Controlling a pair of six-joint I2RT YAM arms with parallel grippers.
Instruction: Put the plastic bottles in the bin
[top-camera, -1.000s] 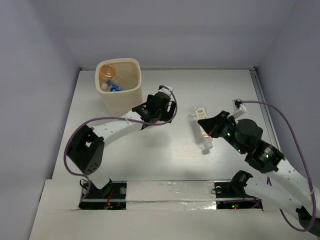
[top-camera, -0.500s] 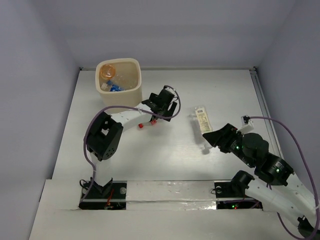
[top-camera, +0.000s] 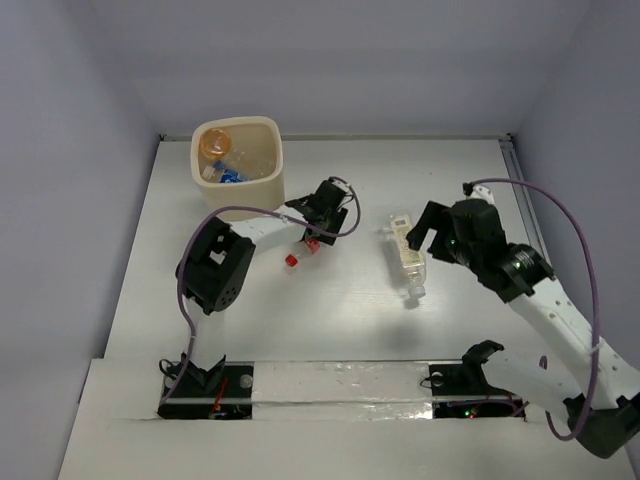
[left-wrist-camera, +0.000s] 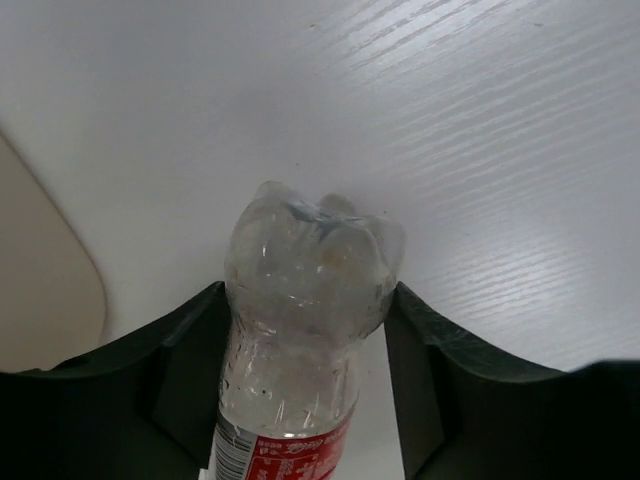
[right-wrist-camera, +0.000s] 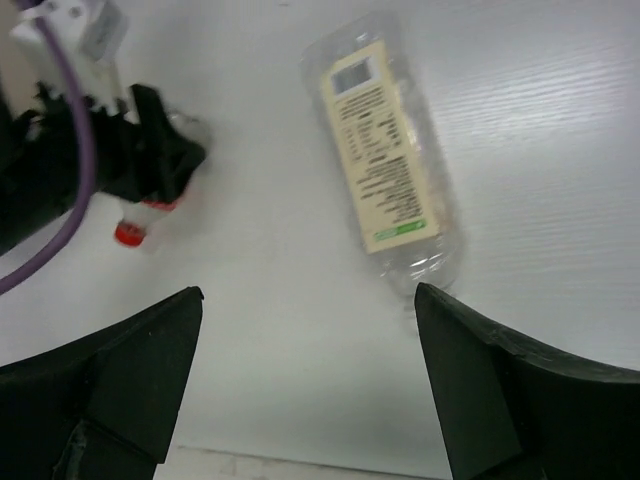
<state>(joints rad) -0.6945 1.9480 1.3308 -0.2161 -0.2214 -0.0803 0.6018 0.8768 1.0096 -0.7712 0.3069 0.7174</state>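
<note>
A clear bottle with a red label (left-wrist-camera: 300, 250) lies on the table to the right of the bin, its red cap (top-camera: 292, 260) pointing toward the arms. My left gripper (top-camera: 317, 226) (left-wrist-camera: 308, 292) is shut on its body, a finger pressed to each side. The cream bin (top-camera: 262, 190) stands at the back left with an orange bottle (top-camera: 215, 143) and a blue-labelled bottle (top-camera: 229, 173) inside. A clear bottle with a cream label (top-camera: 405, 252) (right-wrist-camera: 385, 165) lies mid-table. My right gripper (top-camera: 428, 232) (right-wrist-camera: 308, 295) hovers open just right of it, holding nothing.
The bin's cream wall (left-wrist-camera: 40, 270) is close on the left of the left gripper. Purple cables loop from both arms (top-camera: 560, 215). The table's raised right edge (top-camera: 520, 190) runs behind the right arm.
The left gripper dropped over the red-labelled bottle and closed on it. The right gripper opened and moved lower, to the right side of the cream-labelled bottle.
</note>
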